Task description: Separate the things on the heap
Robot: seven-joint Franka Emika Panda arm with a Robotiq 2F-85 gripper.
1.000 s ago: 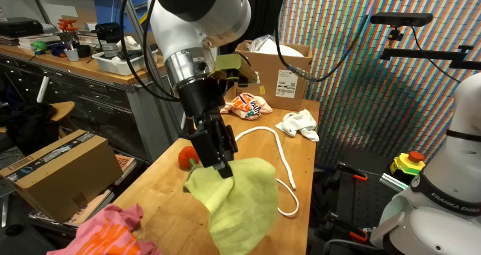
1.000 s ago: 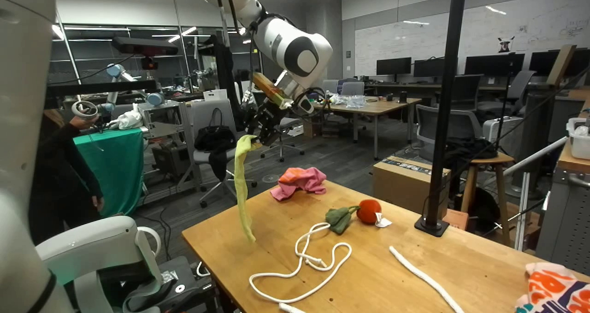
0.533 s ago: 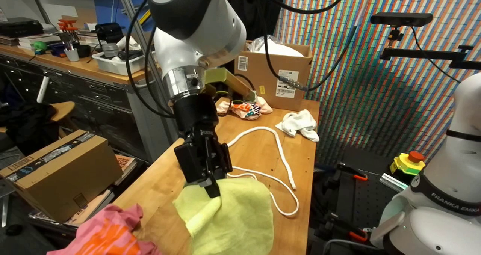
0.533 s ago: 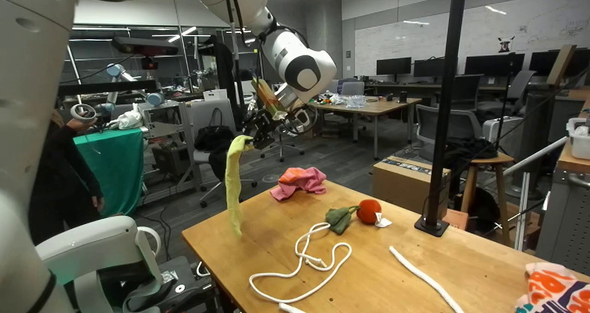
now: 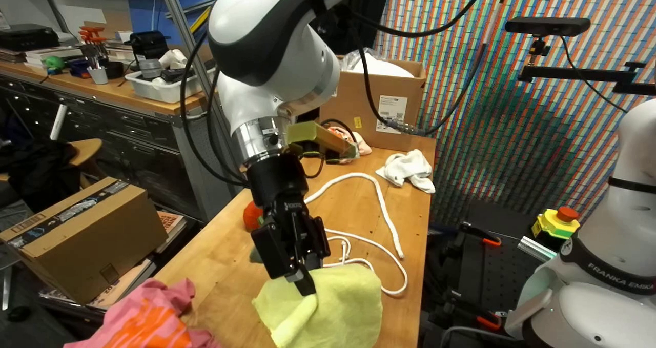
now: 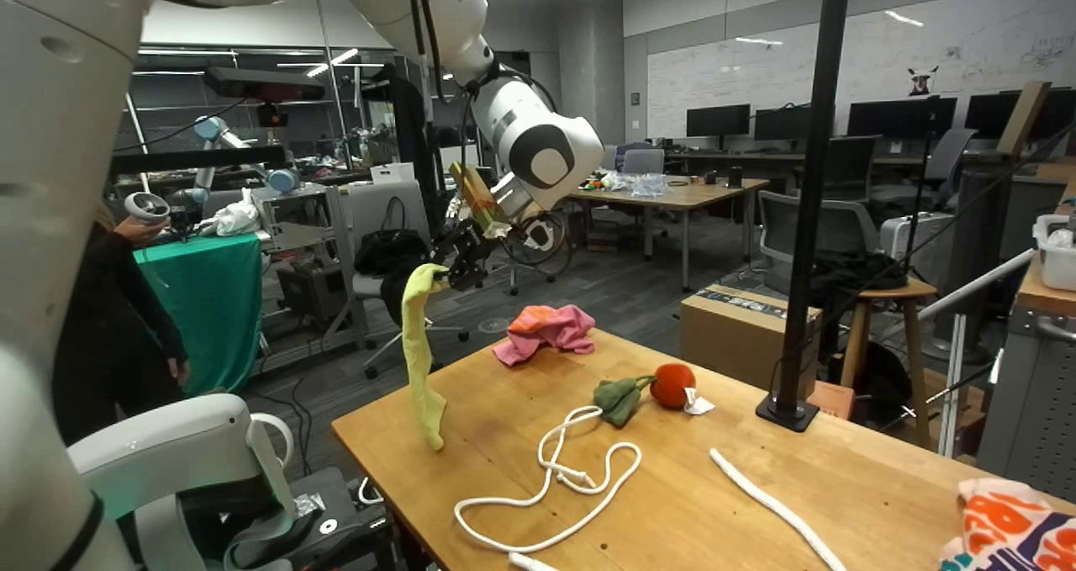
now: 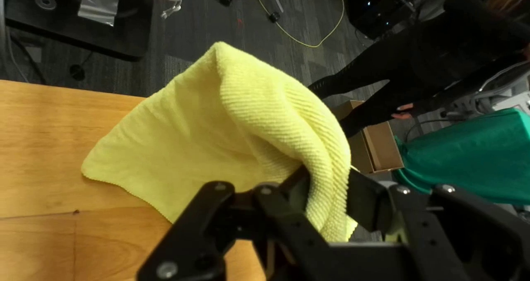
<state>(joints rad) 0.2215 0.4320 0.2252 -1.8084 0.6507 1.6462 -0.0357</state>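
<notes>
At the far left, a person (image 6: 109, 327) in black stands beside a green cover (image 6: 217, 310). Next along, the yellow-green cloth (image 6: 415, 344) hangs from the black fingers (image 7: 367, 198), which are clamped on a fold of it; it droops by the edge of the tabletop (image 6: 672, 483), and from here I can't tell whether its lower end touches down. Then comes the pink cloth (image 6: 548, 335), crumpled at a corner, orange showing on top. The thin white rope (image 6: 576, 476) lies in loops, one bend right by the green end of the red-and-green lump (image 6: 672, 386). A stretch of thicker white rope (image 6: 777, 509) lies to the right of them. Farthest over, the orange-patterned cloth (image 6: 1013, 525) sits bunched just in front of a cardboard box (image 5: 359, 107), and in an exterior view the white cloth (image 5: 407, 168) lies to its right, apart from it.
</notes>
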